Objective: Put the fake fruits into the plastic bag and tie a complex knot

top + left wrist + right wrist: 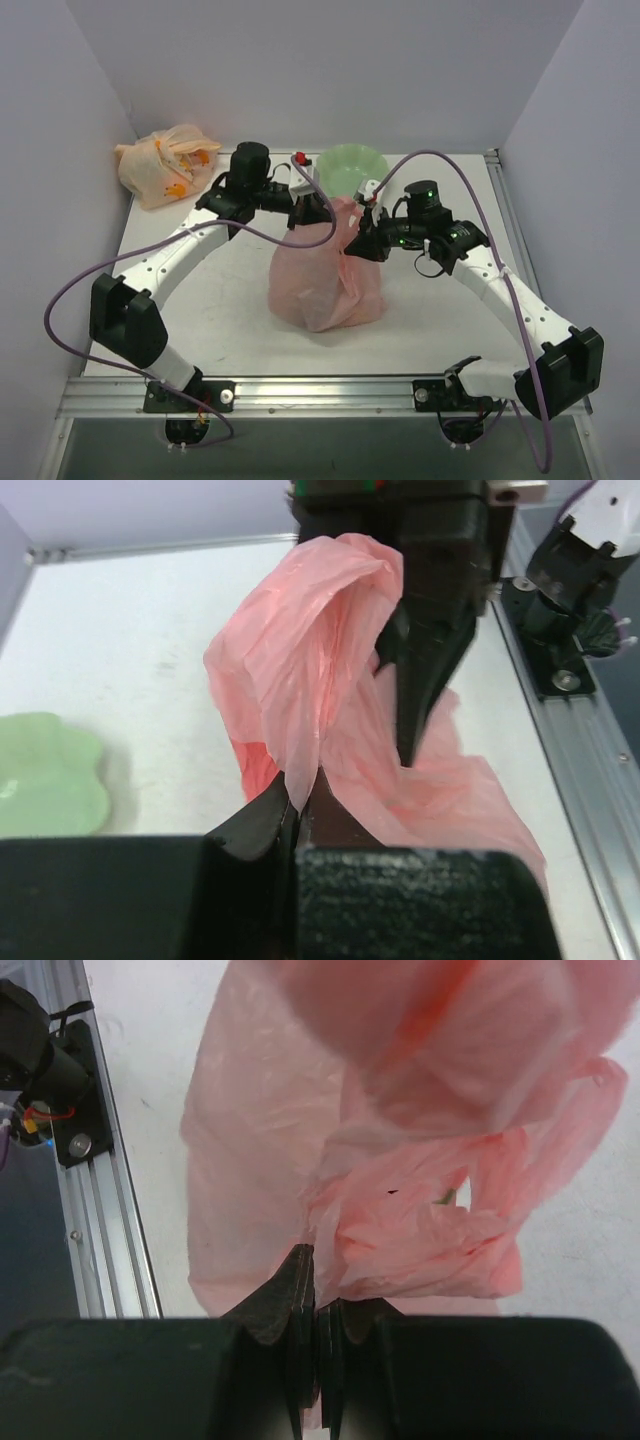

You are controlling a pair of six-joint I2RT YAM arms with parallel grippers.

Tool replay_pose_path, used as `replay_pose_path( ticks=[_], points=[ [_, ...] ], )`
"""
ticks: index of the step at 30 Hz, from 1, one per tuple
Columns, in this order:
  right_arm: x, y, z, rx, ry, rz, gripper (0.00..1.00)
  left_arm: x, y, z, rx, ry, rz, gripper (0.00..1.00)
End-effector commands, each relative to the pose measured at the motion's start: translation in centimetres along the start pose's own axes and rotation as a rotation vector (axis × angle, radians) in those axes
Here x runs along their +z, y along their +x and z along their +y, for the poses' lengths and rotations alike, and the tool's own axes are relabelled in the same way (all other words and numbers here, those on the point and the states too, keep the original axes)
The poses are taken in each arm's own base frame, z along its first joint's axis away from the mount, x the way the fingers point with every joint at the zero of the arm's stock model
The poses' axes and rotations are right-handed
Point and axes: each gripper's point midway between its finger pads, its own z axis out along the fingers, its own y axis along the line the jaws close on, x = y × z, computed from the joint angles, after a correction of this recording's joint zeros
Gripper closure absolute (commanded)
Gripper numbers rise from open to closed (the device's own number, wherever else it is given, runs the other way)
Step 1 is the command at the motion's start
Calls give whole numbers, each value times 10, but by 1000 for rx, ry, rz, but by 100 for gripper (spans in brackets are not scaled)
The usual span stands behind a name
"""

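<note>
The pink plastic bag (325,275) stands bulging in the middle of the table; the fruits are hidden inside it. My left gripper (312,212) is shut on one thin pink strip of the bag's top (300,680), pinched between its fingertips (265,820). My right gripper (368,238) is shut on another gathered piece of the bag (420,1230), close beside the left one. In the left wrist view the right gripper's black fingers (425,670) reach down into the pink folds. Both grippers hold the bag's top above its body.
A green bowl (352,168) sits behind the bag, also in the left wrist view (45,775). A pale orange tied bag (165,163) lies at the back left corner. A metal rail (330,392) runs along the near edge.
</note>
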Motion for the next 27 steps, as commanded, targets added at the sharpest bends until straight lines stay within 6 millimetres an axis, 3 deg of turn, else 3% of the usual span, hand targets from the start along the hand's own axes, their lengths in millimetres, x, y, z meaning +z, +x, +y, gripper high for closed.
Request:
replay_pose_path(
  ticks=[1,2,5,8,12,15,20,27],
  points=[
    [-9,-40,0,-24,-2,-73,100,-5,-46,13,137,27,-66,100],
    [-12,-50,-2,-27,6,-91,100,-7,-56,13,149,32,-73,100],
    [-15,-54,-14,13,37,-97,100,-10,-52,11,135,65,-73,100],
    [-23,-46,-23,52,64,-96,100,-19,-44,0,126,84,-70,100],
    [-25,-27,-20,55,53,-62,100,-28,-20,-26,196,113,-38,100],
    [-19,-16,-11,12,16,-30,100,-24,-10,-38,203,138,-15,100],
    [-11,-18,-4,-19,-16,-22,100,-6,0,-50,203,184,2,100],
    [-9,-22,-2,-23,-29,-27,99,10,20,-50,144,215,34,100]
  ],
)
